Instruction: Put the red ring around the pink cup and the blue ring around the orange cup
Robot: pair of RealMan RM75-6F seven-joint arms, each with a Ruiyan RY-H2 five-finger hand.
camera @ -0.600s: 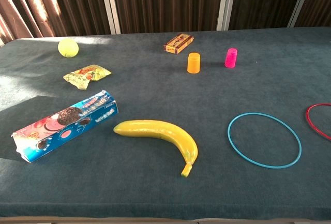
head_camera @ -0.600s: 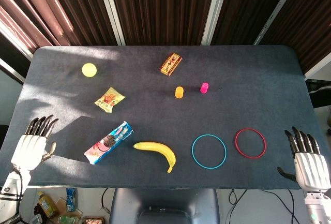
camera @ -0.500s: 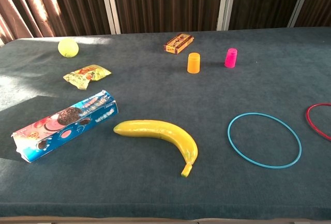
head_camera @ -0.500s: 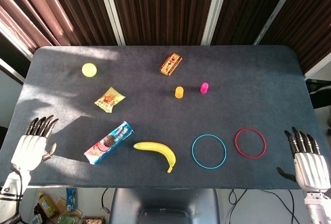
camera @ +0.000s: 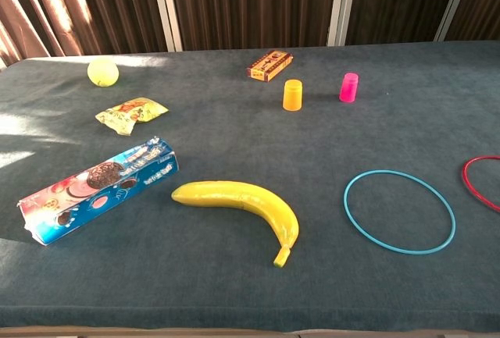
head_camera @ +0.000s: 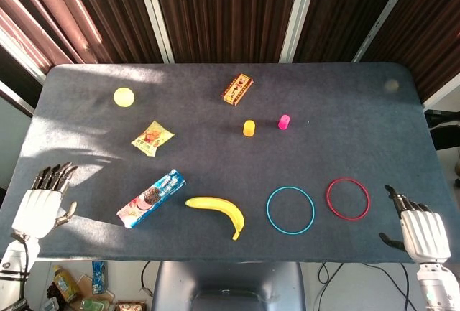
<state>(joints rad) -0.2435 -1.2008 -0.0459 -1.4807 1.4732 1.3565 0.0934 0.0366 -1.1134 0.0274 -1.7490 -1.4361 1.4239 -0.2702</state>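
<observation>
The red ring point(head_camera: 348, 198) lies flat near the table's front right, cut off at the chest view's right edge point(camera: 483, 181). Just left of it lies the blue ring point(head_camera: 290, 210) point(camera: 399, 211). The pink cup point(head_camera: 284, 121) point(camera: 348, 87) and the orange cup point(head_camera: 249, 128) point(camera: 292, 94) stand upright side by side at mid table, apart from both rings. My right hand point(head_camera: 418, 228) hovers open at the front right corner, right of the red ring. My left hand point(head_camera: 43, 203) is open at the front left edge. Neither hand shows in the chest view.
A banana point(head_camera: 217, 210) and a blue cookie pack point(head_camera: 152, 197) lie front left of the rings. A snack packet point(head_camera: 152, 138), a yellow ball point(head_camera: 123, 96) and a small patterned box point(head_camera: 238, 88) sit farther back. Dark curtains hang behind the table point(head_camera: 345, 110).
The left hand has barely moved; the right hand slid lower and its fingers tilted. Rings and cups have not moved.
</observation>
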